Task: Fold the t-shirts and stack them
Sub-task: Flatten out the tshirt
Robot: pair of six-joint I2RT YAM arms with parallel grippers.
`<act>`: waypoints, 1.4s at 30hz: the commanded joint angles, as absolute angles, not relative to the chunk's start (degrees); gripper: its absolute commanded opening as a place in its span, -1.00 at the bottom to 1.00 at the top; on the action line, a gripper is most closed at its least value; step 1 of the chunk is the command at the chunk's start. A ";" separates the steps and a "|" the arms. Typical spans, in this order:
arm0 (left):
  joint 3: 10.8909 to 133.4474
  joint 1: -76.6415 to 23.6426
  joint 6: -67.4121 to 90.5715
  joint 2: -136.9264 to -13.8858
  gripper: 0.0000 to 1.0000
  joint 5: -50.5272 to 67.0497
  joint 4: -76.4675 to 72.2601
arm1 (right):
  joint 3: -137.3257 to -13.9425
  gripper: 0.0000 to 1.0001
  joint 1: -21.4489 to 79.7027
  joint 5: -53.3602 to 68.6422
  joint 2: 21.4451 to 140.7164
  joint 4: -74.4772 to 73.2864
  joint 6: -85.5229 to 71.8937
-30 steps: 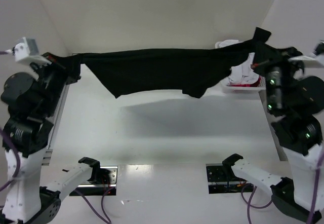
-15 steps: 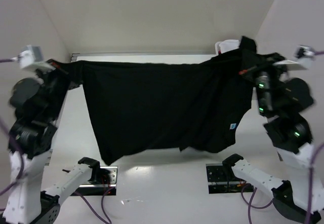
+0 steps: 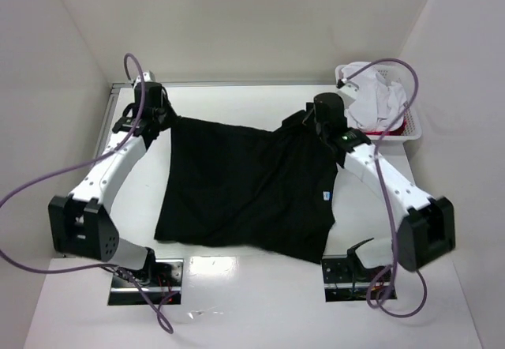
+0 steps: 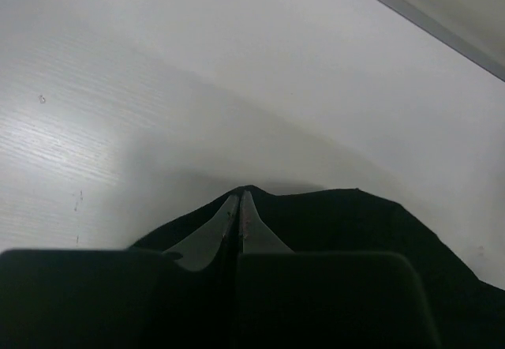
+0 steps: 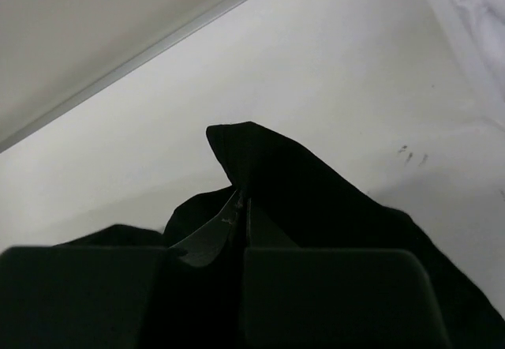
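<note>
Left tool (image 4: 239,203) and right tool (image 5: 241,200) each clamp the black t-shirt (image 3: 245,183); its blue tag (image 3: 326,196) is illegible.

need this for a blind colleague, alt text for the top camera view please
A black t-shirt lies spread on a white table, its far corners pinched by the left gripper and right gripper, both shut. A white basket of clothes sits at the far right.

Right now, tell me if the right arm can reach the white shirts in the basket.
Probably yes: the basket sits just beside the right gripper, nothing between, but it is shut on the black t-shirt and must release first.
</note>
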State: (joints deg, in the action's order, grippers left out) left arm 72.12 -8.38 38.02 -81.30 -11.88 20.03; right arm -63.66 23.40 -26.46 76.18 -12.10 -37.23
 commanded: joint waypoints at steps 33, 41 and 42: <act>96.61 1.67 33.49 -90.05 -1.00 0.09 12.92 | -102.77 -1.00 18.54 -20.04 92.67 -7.47 -27.95; 83.14 -0.53 31.46 -63.57 -1.00 -0.62 20.03 | -73.68 -1.00 24.95 -18.72 59.18 -4.39 -31.46; 82.45 -0.53 31.46 -58.76 -1.00 -0.62 21.26 | -72.52 -1.00 25.48 -18.11 56.28 -5.70 -32.25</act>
